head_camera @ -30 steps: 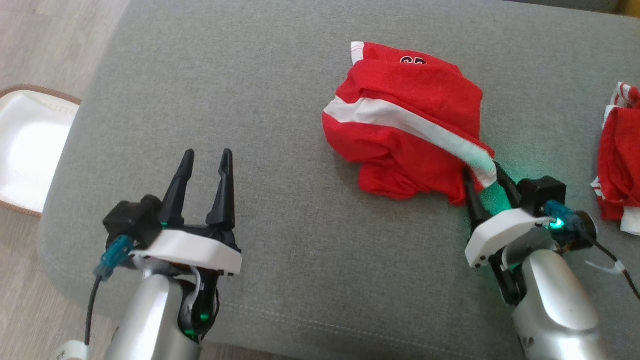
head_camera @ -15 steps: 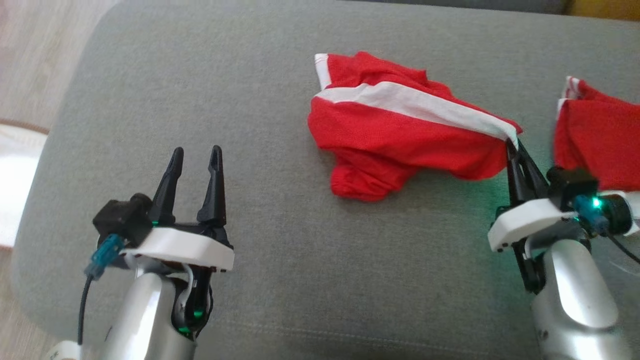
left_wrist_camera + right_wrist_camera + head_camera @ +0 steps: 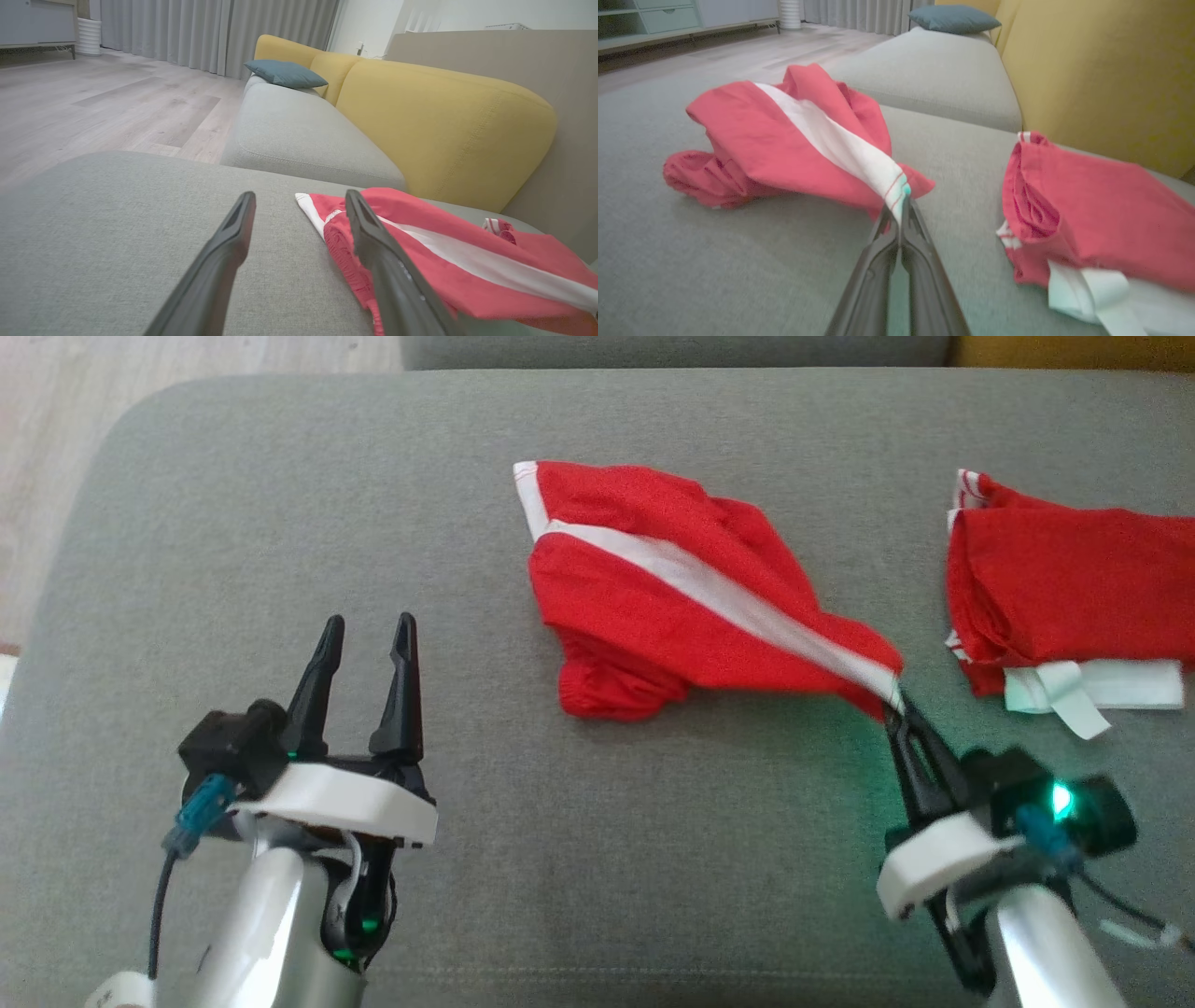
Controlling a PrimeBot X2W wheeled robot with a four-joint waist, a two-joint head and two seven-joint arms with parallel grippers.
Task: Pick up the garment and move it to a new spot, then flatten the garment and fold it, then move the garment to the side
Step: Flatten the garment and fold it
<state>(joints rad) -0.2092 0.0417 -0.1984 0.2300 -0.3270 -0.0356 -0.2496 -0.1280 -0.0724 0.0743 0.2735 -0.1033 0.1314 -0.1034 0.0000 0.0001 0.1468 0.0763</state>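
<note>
grey cushion [image 3: 597, 877]; right hand [image 3: 892, 706] pinching red garment [image 3: 635, 616] corner.

The second red garment [image 3: 1074, 579] runs off the right edge of the head view. The garment [image 3: 653, 588] has its white-striped corner buried between the pressed-together fingers of the right gripper [image 3: 898, 714], and the hem there is blurred. At the lower right of the left wrist view, one finger [image 3: 387, 270] of the left gripper [image 3: 301, 203] covers part of it.

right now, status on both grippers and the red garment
Right gripper shut on the striped corner of the red garment. Left gripper open, empty, apart from it. Second garment lies close on the right, not touching.
</note>
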